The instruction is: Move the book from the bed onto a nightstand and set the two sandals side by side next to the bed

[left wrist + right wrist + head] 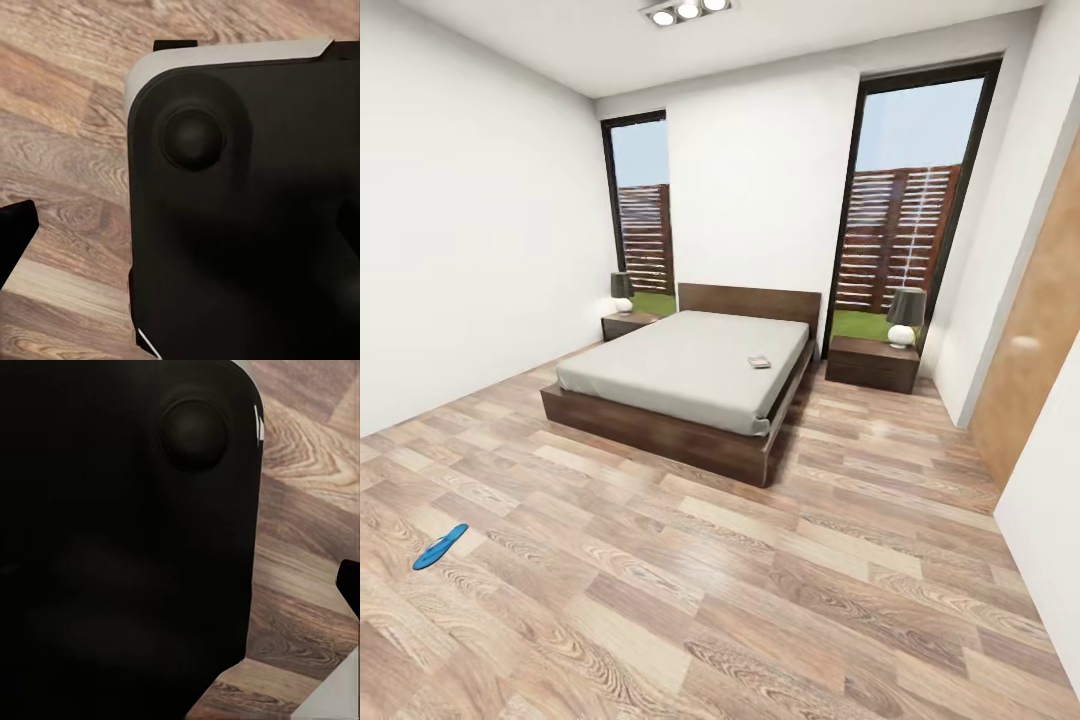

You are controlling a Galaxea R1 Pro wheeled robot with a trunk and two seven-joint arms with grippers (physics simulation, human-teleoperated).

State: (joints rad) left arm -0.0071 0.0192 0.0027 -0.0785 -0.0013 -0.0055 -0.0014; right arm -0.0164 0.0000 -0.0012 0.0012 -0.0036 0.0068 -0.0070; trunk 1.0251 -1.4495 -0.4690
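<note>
From the head view I look into the bedroom, where the bed [690, 375] stands against the far wall. The book [760, 361] lies flat on the mattress near its right edge. A nightstand [873, 362] with a lamp stands right of the bed, and another nightstand [626, 323] stands left of it. One blue sandal [440, 547] lies on the floor at the near left, far from the bed. The second sandal is out of view. In the left wrist view two dark fingertips show, one at each side edge, and in the right wrist view one fingertip [350, 583].
Both wrist views look down on my black body [240, 202] [120, 540] over plank floor. A wooden door [1035, 330] stands along the right wall. Two tall windows [905, 200] flank the headboard. Wide open floor [760, 580] lies between me and the bed.
</note>
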